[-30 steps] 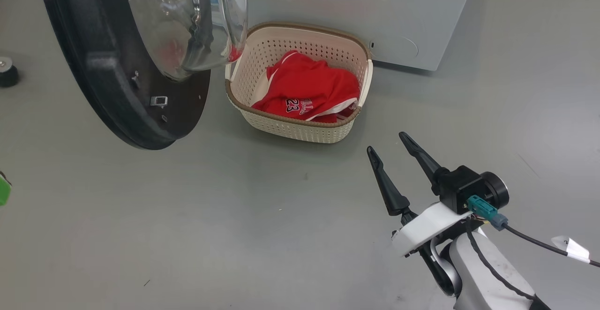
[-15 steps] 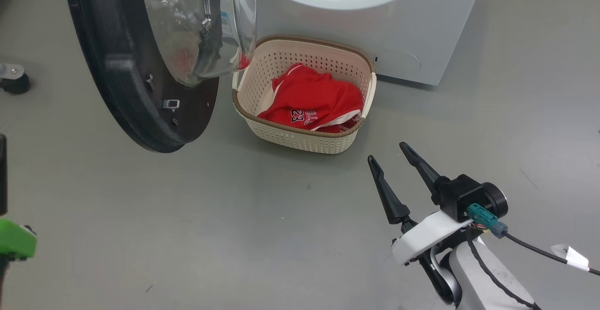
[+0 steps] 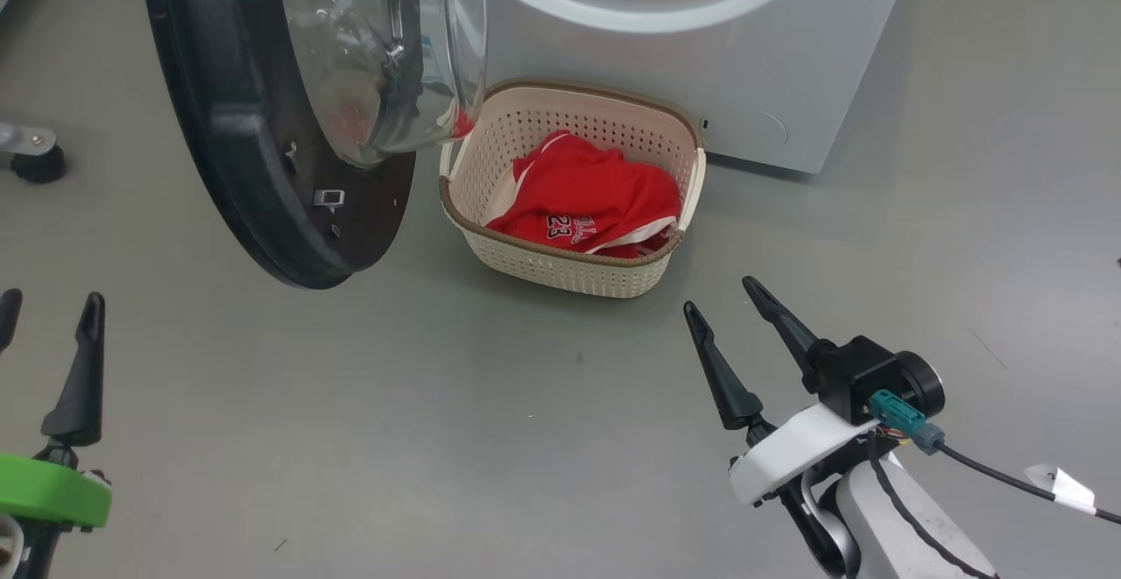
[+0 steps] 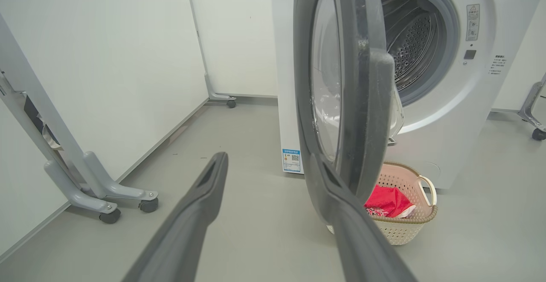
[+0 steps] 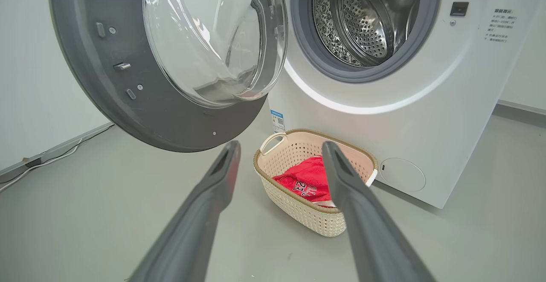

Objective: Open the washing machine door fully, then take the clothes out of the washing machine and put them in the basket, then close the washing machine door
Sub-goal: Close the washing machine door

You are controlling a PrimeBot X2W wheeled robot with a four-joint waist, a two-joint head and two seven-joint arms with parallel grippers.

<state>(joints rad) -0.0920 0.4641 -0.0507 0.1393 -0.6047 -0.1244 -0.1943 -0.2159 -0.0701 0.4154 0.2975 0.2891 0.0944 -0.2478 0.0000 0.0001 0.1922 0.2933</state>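
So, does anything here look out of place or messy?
Nothing stands out. The clothes lie inside the basket, which stands upright in front of the machine. The door hangs open, and its glass looks whole.

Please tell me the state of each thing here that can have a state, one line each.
washing machine door: open, swung out to the side.
washing machine: drum uncovered, nothing seen inside.
basket: upright on the floor, loaded.
clothes: lying in the basket.
left tool: open, empty.
right tool: open, empty.
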